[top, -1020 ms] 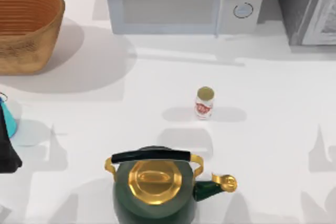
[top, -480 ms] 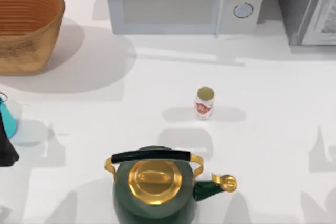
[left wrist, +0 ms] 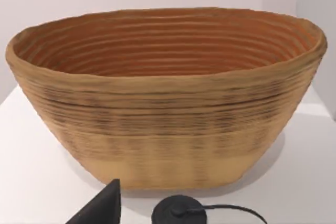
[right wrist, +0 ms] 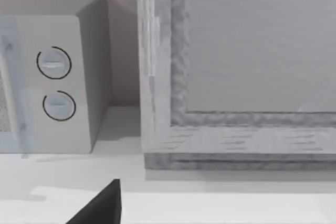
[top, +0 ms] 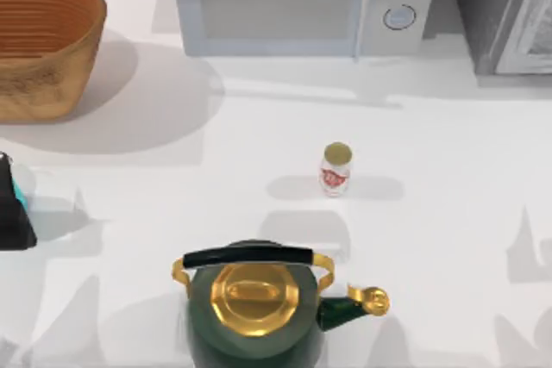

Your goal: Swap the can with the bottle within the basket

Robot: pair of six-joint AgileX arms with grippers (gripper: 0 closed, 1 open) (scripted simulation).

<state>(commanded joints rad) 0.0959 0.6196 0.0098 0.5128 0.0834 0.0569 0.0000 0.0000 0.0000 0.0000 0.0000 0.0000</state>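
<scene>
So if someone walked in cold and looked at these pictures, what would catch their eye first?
Probably the dark green and gold kettle at the table's near edge, middle, with the tiny white bottle standing alone just behind it. Next, the big wicker basket at the far left corner, beside the microwave against the back wall. At the left edge, a sliver of the teal can peeks beside the left gripper.

The left gripper (top: 10, 213) sits at the table's (top: 448, 239) left edge, the can (top: 19, 198) just beyond it. The basket (top: 43, 45) stands behind the gripper, in the far left corner. The bottle (top: 335, 169) stands well to the gripper's right, mid-table. The kettle (top: 254, 308) lies to its right and nearer the front edge. The microwave (top: 297, 2) stands far behind, right of the basket.
</scene>
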